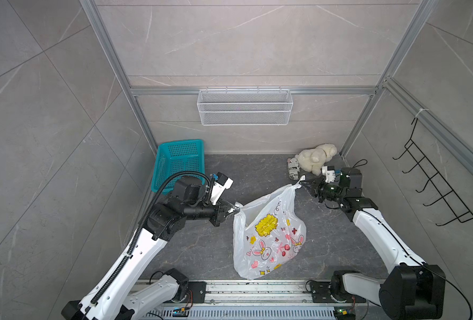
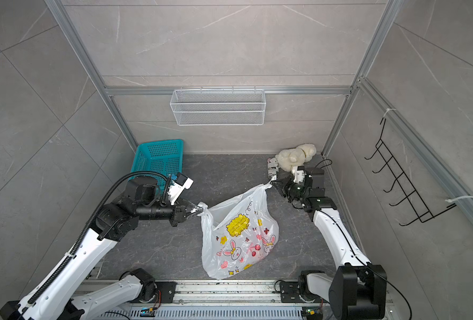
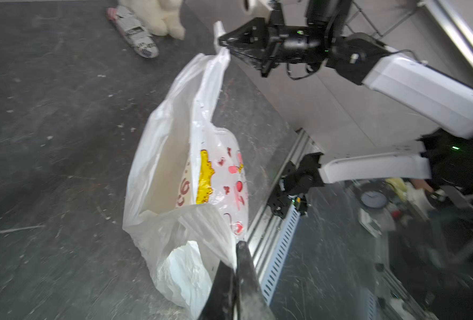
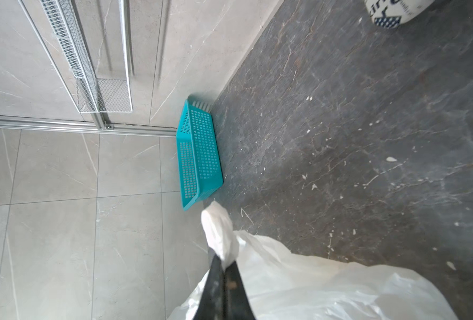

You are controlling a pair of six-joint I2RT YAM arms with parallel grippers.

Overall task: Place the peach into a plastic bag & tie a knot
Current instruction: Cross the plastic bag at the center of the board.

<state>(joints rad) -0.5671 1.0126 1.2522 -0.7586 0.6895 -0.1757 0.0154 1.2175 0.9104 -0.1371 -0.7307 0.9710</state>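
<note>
Looking from above, we see the plastic bag (image 1: 268, 235) (image 2: 238, 235) near the middle of the dark worktop (image 1: 202, 249). Its bottom rests toward the 6 o'clock edge, and its printed side, with bunnies and a yellow label, faces up. The left tool (image 1: 236, 209) is clamped on one handle of the bag, at about 10 o'clock from the bag's middle. The right tool (image 1: 301, 185) is pressed together on the other handle, at about 1 o'clock from it. The two handles are well apart and not tied, so the mouth of the bag is stretched open between them. In the left wrist view we look into this mouth, but we cannot tell what lies inside. A teal basket (image 1: 180, 163) leans against the wall at the 10 o'clock corner of the worktop. A cream plush toy (image 1: 315, 158) lies at the 1 o'clock corner, near the right tool.
</note>
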